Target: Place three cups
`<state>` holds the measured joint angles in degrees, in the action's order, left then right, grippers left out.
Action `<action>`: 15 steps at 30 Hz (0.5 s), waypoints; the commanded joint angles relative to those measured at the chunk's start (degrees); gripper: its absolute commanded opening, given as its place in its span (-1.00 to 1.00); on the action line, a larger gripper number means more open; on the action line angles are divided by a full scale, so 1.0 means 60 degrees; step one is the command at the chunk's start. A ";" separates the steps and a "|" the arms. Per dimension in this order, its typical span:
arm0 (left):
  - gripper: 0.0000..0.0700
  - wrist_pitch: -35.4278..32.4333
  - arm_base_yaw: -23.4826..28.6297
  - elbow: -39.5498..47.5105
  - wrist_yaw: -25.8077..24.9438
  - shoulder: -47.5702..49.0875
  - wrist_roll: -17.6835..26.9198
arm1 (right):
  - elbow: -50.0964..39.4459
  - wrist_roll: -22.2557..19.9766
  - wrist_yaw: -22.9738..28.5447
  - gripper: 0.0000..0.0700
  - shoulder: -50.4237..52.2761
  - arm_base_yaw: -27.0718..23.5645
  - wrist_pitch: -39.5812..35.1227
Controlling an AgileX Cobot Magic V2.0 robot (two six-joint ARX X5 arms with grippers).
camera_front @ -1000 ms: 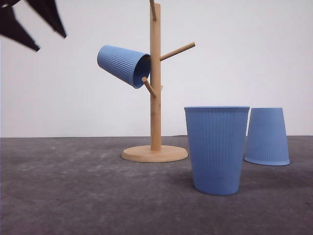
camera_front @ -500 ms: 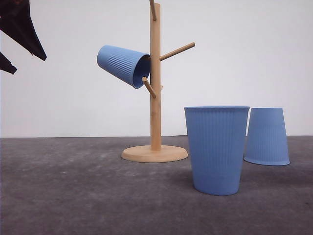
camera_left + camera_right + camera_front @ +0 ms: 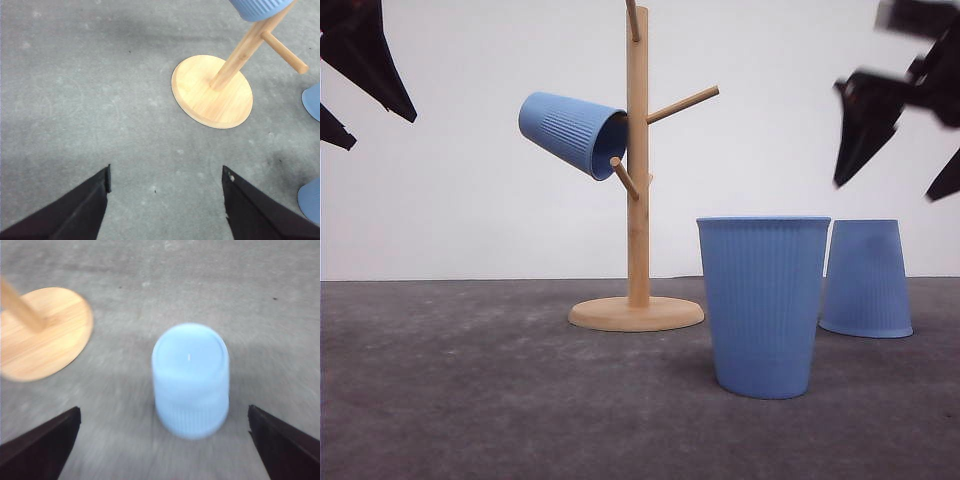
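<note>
1. Scene state. One light-blue ribbed plastic tumbler [image 3: 572, 133] hangs mouth-first on a peg of the pale wooden peg stand with a round base [image 3: 637, 200]. A second identical tumbler, the upright one [image 3: 763, 305], stands mouth-up on the grey table [image 3: 470, 400], nearest the camera. The third, the inverted tumbler [image 3: 865, 277], stands base-up further back and to the right, near the upright one.

2. Gripper state. The left gripper [image 3: 165, 200] hangs high at the left, jaws wide and empty, looking down on bare table beside the stand base. The right gripper [image 3: 165, 440] is aloft at the right, blurred by motion, jaws wide and empty. In the right wrist view the inverted tumbler [image 3: 190, 380] sits between the two fingers and ahead of them.

3. Step in hand, as judged: the right arm approaches the inverted tumbler for pick-up.

4. Procedure.
   - Keep the tumbler centred between the fingers during descent.
   - Keep the jaws wider than the broad rim at table level until the pads flank the wall.
   - Grasp the ribbed wall at mid-height; the taper may let a high grip slide off.
   - Close gently; thin plastic probably flexes.

5. Hazards. The upright tumbler stands near; avoid brushing it. Free pegs remain on the stand for hanging.
</note>
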<state>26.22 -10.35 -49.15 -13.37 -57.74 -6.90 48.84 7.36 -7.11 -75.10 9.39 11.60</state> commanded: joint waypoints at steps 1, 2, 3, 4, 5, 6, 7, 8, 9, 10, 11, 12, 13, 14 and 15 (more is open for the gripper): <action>0.19 -0.0095 -0.0018 -0.0117 0.0022 -0.0051 -0.0007 | 0.0250 0.0014 0.0161 0.99 -0.0514 0.0036 -0.0460; 0.19 -0.0095 -0.0018 -0.0115 0.0022 -0.0051 -0.0007 | 0.0276 -0.0024 0.0268 0.99 -0.0778 0.0035 -0.0691; 0.19 -0.0095 -0.0018 -0.0113 0.0022 -0.0051 -0.0007 | 0.0297 -0.0078 0.0359 0.99 -0.1040 0.0033 -0.0942; 0.19 -0.0095 -0.0018 -0.0115 0.0022 -0.0051 -0.0010 | 0.0302 -0.0085 0.0422 0.99 -0.1245 0.0035 -0.1137; 0.19 -0.0095 -0.0018 -0.0117 0.0028 -0.0051 -0.0011 | 0.0303 -0.0085 0.0455 0.95 -0.1451 0.0034 -0.1317; 0.19 -0.0095 -0.0018 -0.0117 0.0042 -0.0051 -0.0011 | 0.0303 -0.0085 0.0457 0.90 -0.1665 0.0030 -0.1490; 0.19 -0.0095 -0.0018 -0.0117 0.0060 -0.0051 -0.0011 | 0.0303 -0.0087 0.0471 0.82 -0.1835 0.0029 -0.1560; 0.19 -0.0096 -0.0018 -0.0117 0.0074 -0.0051 -0.0010 | 0.0304 -0.0092 0.0494 0.75 -0.2012 0.0029 -0.1619; 0.19 -0.0098 -0.0018 -0.0117 0.0083 -0.0051 -0.0007 | 0.0306 -0.0099 0.0524 0.70 -0.2203 0.0029 -0.1678; 0.19 -0.0096 -0.0018 -0.0117 0.0086 -0.0051 -0.0009 | 0.0307 -0.0119 0.0563 0.66 -0.2337 0.0031 -0.1715; 0.19 -0.0094 -0.0018 -0.0117 0.0087 -0.0051 -0.0011 | 0.0307 -0.0140 0.0620 0.59 -0.2454 0.0033 -0.1747; 0.19 -0.0091 -0.0018 -0.0117 0.0087 -0.0051 -0.0011 | 0.0307 -0.0160 0.0708 0.48 -0.2549 0.0033 -0.1772; 0.19 -0.0093 -0.0018 -0.0117 0.0087 -0.0051 -0.0011 | 0.0307 -0.0206 0.0731 0.36 -0.2615 0.0033 -0.1825; 0.19 -0.0095 -0.0018 -0.0117 0.0087 -0.0051 -0.0011 | 0.0307 -0.0239 0.0741 0.26 -0.2660 0.0033 -0.1877; 0.19 -0.0095 -0.0018 -0.0117 0.0087 -0.0051 -0.0011 | 0.0307 -0.0242 0.0738 0.18 -0.2667 0.0033 -0.1920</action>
<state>26.22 -10.35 -49.15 -13.15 -57.74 -6.90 49.63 6.54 -2.95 -90.46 9.39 1.04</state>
